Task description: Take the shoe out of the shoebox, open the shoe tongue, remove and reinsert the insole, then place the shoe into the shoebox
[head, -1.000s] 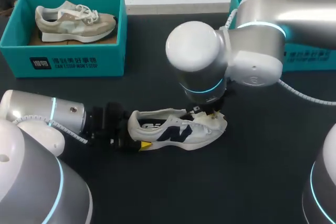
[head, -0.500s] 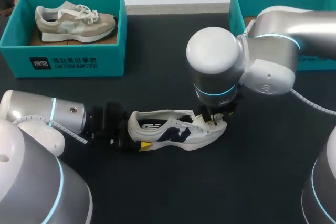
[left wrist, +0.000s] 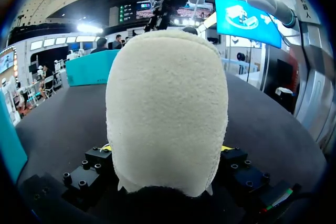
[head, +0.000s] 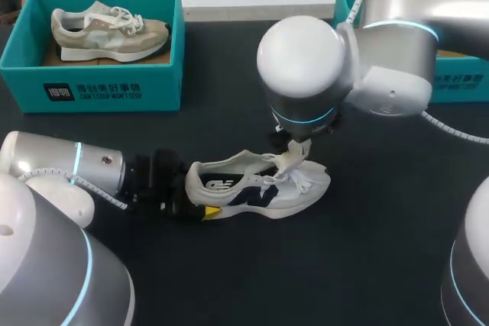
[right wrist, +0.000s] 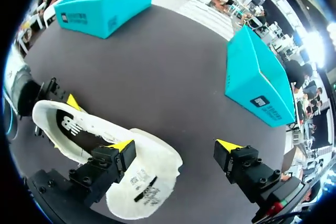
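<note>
Head view: the white shoe (head: pixel 260 188) lies mid-table (head: pixel 229 120), with its heel toward my left arm. The left claw (head: pixel 202 195) grips that heel from both sides. In the left wrist view the heel fills the gap between its fingers. The right claw (right wrist: pixel 175 146) hangs spread wide over the shoe's front. One finger (right wrist: pixel 113 161) is above the shoe and the other is above bare table beside it. A teal box (head: pixel 92 89) stands well apart.

Bright even overhead light; sheen on right arm (head: pixel 302 59); faint shadows.

Spread pincer (right wrist: pixel 175 146) over white shoe (right wrist: pixel 152 158)
</note>
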Action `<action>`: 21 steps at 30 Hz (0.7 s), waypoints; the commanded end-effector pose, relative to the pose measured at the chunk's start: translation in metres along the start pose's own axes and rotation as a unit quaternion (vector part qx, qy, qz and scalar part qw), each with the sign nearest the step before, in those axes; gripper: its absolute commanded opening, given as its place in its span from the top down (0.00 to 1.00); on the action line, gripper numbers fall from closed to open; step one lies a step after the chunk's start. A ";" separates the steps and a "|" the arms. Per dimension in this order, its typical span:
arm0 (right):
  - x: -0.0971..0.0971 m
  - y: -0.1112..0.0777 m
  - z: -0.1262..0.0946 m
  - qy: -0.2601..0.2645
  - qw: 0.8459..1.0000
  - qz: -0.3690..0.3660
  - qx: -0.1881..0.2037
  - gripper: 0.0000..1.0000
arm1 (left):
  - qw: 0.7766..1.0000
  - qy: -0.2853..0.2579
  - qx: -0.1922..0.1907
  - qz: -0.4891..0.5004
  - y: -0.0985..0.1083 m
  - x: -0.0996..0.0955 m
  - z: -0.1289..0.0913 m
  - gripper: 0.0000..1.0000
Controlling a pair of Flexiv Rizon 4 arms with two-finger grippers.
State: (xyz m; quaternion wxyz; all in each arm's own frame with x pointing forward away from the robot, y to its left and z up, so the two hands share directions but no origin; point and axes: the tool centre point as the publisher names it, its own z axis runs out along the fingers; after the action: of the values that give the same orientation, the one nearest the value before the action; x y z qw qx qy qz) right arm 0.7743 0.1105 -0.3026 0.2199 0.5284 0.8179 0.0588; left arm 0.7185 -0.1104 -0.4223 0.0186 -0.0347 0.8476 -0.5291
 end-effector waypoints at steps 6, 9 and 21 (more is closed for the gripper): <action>0.007 0.039 -0.051 0.035 0.994 -0.092 -0.055 0.00 | 1.000 -0.002 0.000 0.000 0.004 0.003 0.002 1.00; 0.020 0.052 -0.061 0.069 0.981 -0.169 -0.066 0.00 | 1.000 -0.002 0.000 0.000 0.004 0.003 0.002 1.00; 0.065 0.070 -0.074 0.159 0.911 -0.381 -0.024 0.65 | 1.000 -0.002 0.000 0.000 0.004 0.003 0.002 1.00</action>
State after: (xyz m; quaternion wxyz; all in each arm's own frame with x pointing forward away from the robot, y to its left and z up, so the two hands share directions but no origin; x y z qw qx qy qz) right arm 0.7711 0.1994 -0.2248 0.1654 0.2557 0.9463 0.1083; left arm 0.7185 -0.1104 -0.4223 0.0186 -0.0347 0.8476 -0.5291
